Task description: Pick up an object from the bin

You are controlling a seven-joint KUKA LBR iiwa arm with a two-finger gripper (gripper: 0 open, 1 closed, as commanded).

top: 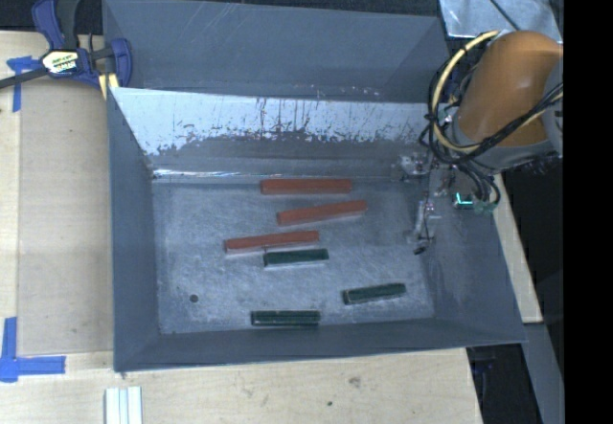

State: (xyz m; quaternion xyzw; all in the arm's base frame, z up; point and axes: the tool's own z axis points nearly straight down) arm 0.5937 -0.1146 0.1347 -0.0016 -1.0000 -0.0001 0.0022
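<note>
six bars in bin: three reddish-brown, three dark green, all lying flat and apart from the walls on the floor of the grey metal bin (134, 221).
upper reddish-brown flat bar (306, 187): 12 o'clock of the floor, close under the far wall, lying level across.
middle reddish-brown flat bar (322, 212): just below the upper one, apart from it, right end tipped a little up.
lower reddish-brown flat bar (272, 242): near floor centre, toward 9 o'clock, same slight tilt.
centre dark green flat bar (296, 257): just beside the lower reddish-brown one at its 5 o'clock; whether they touch, cannot tell.
right dark green flat bar (374, 294): 4 o'clock of the floor, lying alone.
front dark green flat bar (284, 318): 6 o'clock, near the front wall.
gripper (421, 242): 3 o'clock of the floor, close to the right wall, pointing down over bare floor.
jaws: cannot tell how far open they stand, or whether they have hold of anything.
nearest things: right dark green flat bar at the gripper's 7 o'clock, near; right end of the middle reddish-brown flat bar at its 10 o'clock, apart.
arm: orange cover (503, 87) at 2 o'clock over the bin's right rim, black cables (448, 121) looped round it down to the wrist.
</note>
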